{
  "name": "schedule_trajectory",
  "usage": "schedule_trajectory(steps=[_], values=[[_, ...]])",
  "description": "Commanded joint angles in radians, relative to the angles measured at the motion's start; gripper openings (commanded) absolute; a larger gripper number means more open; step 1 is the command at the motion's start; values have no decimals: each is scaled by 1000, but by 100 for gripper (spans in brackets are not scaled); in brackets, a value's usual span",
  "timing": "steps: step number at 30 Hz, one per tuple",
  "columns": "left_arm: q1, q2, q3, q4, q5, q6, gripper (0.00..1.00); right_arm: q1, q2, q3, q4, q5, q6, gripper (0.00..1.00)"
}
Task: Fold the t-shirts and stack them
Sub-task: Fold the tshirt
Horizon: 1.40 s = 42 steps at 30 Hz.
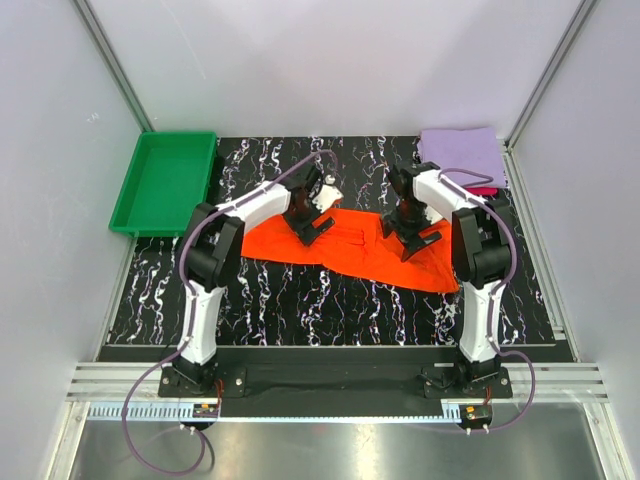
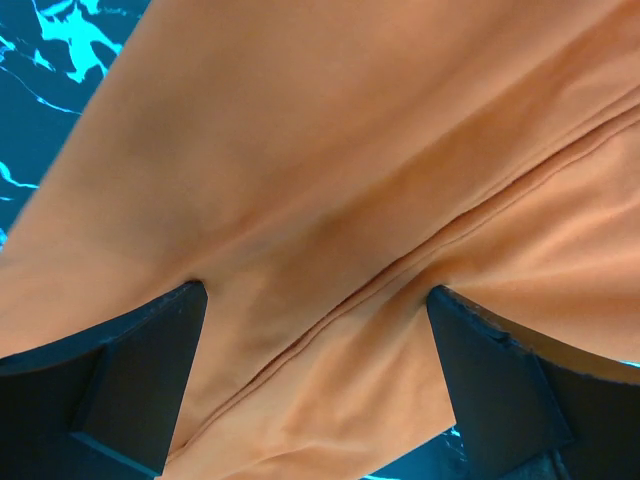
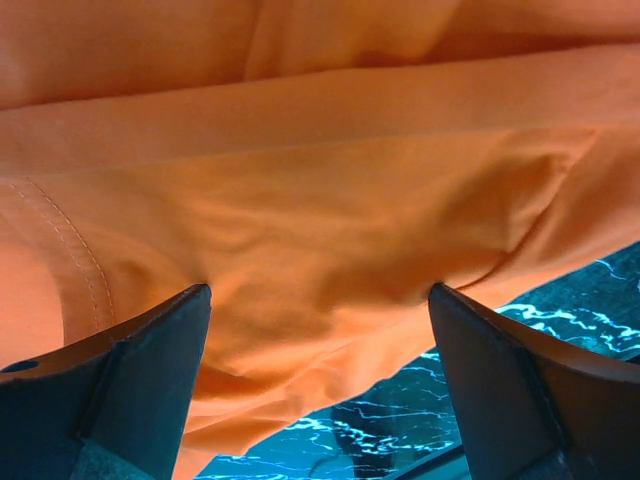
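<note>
The bright orange-red t-shirt [image 1: 355, 252] lies spread in a long band across the middle of the black marbled table [image 1: 300, 310]. My left gripper [image 1: 311, 226] is down on its far left part, jaws wide open, both fingertips touching the cloth [image 2: 330, 150] by a seam. My right gripper [image 1: 416, 240] is down on its right part, jaws wide open, with the cloth [image 3: 320, 150] and its near hem between the fingers. The lavender t-shirt [image 1: 462, 155] lies folded at the back right. A sliver of the crimson-pink t-shirt [image 1: 484, 190] peeks out beneath it.
A green plastic tray [image 1: 165, 180] stands at the back left, slightly over the table's edge. White walls with metal rails close in the sides and back. Bare marbled table shows in front of the orange shirt.
</note>
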Motion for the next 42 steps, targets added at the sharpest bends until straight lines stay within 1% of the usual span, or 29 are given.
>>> schedule_trajectory(steps=[1, 2, 6, 10, 12, 13, 14, 15, 16, 18, 19, 21, 22, 23, 24, 25, 27, 28, 29, 30, 31, 32, 33, 35, 37, 39, 40, 42], values=[[46, 36, 55, -75, 81, -29, 99, 4, 36, 50, -1, 14, -4, 97], [48, 35, 29, -81, 133, -40, 99, 2, 43, 54, 2, 10, -5, 97], [42, 13, -38, -118, 207, -86, 99, 2, 87, 82, 14, 5, -15, 97], [36, 22, -66, -192, 308, -195, 98, 4, 158, 132, 19, 11, -50, 96], [36, 28, -95, -224, 317, -236, 96, 8, 199, 181, 13, 10, -79, 96], [34, 30, -107, -229, 328, -285, 95, 14, 211, 198, 16, 10, -96, 97], [36, 24, -127, -218, 346, -307, 94, 22, 224, 237, 22, 8, -135, 97], [36, 16, -183, -207, 349, -334, 92, 33, 251, 261, 25, 7, -157, 98], [34, 7, -213, -192, 375, -392, 92, 39, 263, 286, 27, 8, -179, 98], [36, -39, -293, -123, 417, -437, 91, 68, 294, 367, 21, 14, -238, 100], [31, -62, -373, -98, 443, -515, 91, 73, 320, 392, 19, 14, -255, 100], [24, -132, -454, -17, 466, -574, 91, 91, 346, 458, 25, 2, -315, 100], [11, -157, -503, 13, 484, -630, 91, 99, 375, 479, 28, -2, -334, 100], [2, -179, -565, 46, 483, -653, 91, 102, 388, 517, 31, -15, -352, 100], [-30, -223, -593, 54, 477, -673, 91, 108, 418, 537, 57, -25, -404, 100], [-48, -243, -641, 66, 462, -721, 91, 111, 435, 591, 56, -24, -424, 100], [-84, -289, -696, 130, 461, -790, 91, 119, 483, 634, 82, -28, -501, 100], [-119, -330, -721, 159, 475, -865, 91, 119, 498, 657, 85, -32, -525, 100], [-134, -350, -760, 211, 474, -905, 91, 120, 509, 704, 87, -25, -568, 100], [-168, -367, -778, 240, 469, -948, 91, 122, 523, 720, 105, -28, -596, 100], [-183, -396, -791, 294, 469, -1023, 91, 125, 526, 731, 131, -36, -629, 99], [-199, -406, -811, 314, 460, -1060, 91, 125, 527, 743, 154, -24, -689, 99], [-229, -413, -814, 330, 433, -1115, 91, 126, 529, 754, 172, -25, -729, 100], [-249, -430, -811, 344, 402, -1144, 91, 129, 529, 772, 214, -47, -818, 99], [-259, -456, -781, 312, 345, -1155, 91, 130, 540, 830, 217, -77, -870, 99], [-256, -476, -706, 266, 287, -1137, 92, 126, 541, 876, 189, -85, -910, 100], [-251, -487, -666, 205, 226, -1106, 93, 126, 535, 924, 179, -87, -929, 100], [-245, -527, -606, 173, 184, -1076, 93, 128, 500, 974, 124, -85, -949, 100]])
